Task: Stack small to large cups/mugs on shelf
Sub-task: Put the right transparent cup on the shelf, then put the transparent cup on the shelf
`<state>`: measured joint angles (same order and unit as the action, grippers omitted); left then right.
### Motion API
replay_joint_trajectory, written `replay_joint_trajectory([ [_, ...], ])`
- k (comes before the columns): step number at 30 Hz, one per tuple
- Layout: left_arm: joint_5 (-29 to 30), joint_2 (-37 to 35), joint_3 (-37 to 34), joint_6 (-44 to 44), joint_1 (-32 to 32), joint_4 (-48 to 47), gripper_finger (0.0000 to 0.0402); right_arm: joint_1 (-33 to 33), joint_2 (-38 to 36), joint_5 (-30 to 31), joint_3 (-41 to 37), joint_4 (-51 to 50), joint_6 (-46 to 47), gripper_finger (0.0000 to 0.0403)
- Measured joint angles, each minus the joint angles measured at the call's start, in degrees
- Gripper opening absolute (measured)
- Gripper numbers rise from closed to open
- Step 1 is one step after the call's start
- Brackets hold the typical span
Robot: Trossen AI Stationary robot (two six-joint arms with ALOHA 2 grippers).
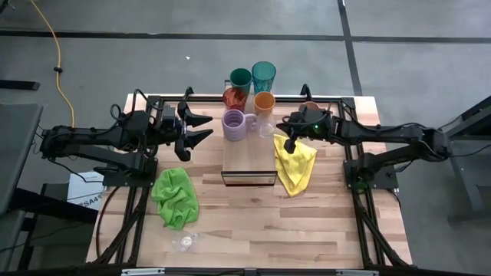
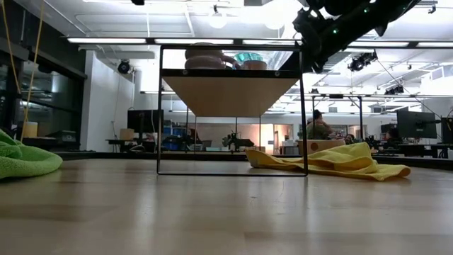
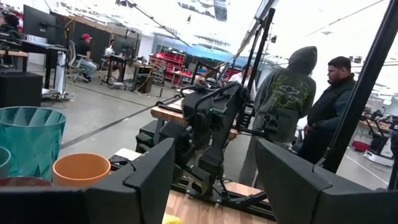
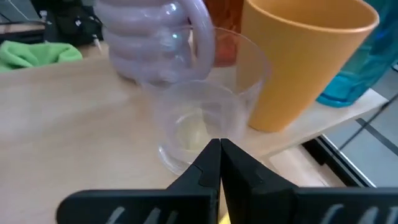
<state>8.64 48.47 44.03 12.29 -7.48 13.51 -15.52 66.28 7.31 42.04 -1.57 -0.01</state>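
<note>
Light-wood shelf (image 1: 247, 159) stands at the middle of the table (image 1: 322, 230), its long axis running from the table's far edge toward the near edge. Cups crowd the shelf's far end: a lavender mug (image 1: 234, 124) at the left side, a clear glass (image 1: 266, 127) just beside it on the right, an orange cup (image 1: 264, 102) touching or nearly touching the glass on its far side, and an amber tumbler (image 1: 235, 97) behind the mug. Two teal tumblers (image 1: 263, 75) stand farthest back, at or past the table's far edge. A tan mug (image 1: 310, 108) sits near the far right corner, partly hidden by the right arm.

Right gripper (image 4: 219, 163) hangs just beside the clear glass with its fingers pressed together, holding nothing. Left gripper (image 1: 199, 128) hovers left of the lavender mug, fingers spread apart, empty.

A yellow cloth (image 1: 295, 165) lies right of the shelf; a green cloth (image 1: 175, 195) lies left of it. Another small clear glass (image 1: 186, 243) lies near the table's near edge.
</note>
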Motion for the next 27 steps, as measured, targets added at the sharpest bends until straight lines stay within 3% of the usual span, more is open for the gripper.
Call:
replay_joint_trajectory([
  [11,0.0,0.0,0.0,0.0,0.0,0.0,0.0211,-0.2,-1.7,-0.8,4.7,-14.5,-0.5,0.0000],
  [19,0.0,0.0,0.0,0.0,0.0,-0.2,0.0211,-0.2,-14.9,-7.8,5.4,-27.0,4.8,0.0000],
  [22,0.0,0.0,0.0,-0.1,0.0,-0.4,0.0211,0.8,-21.1,-8.9,3.7,-24.3,8.7,0.0000],
  [27,-0.3,0.0,0.0,-0.1,0.0,-0.4,0.0211,3.3,-28.1,-9.2,-1.3,-11.0,11.6,0.0000],
])
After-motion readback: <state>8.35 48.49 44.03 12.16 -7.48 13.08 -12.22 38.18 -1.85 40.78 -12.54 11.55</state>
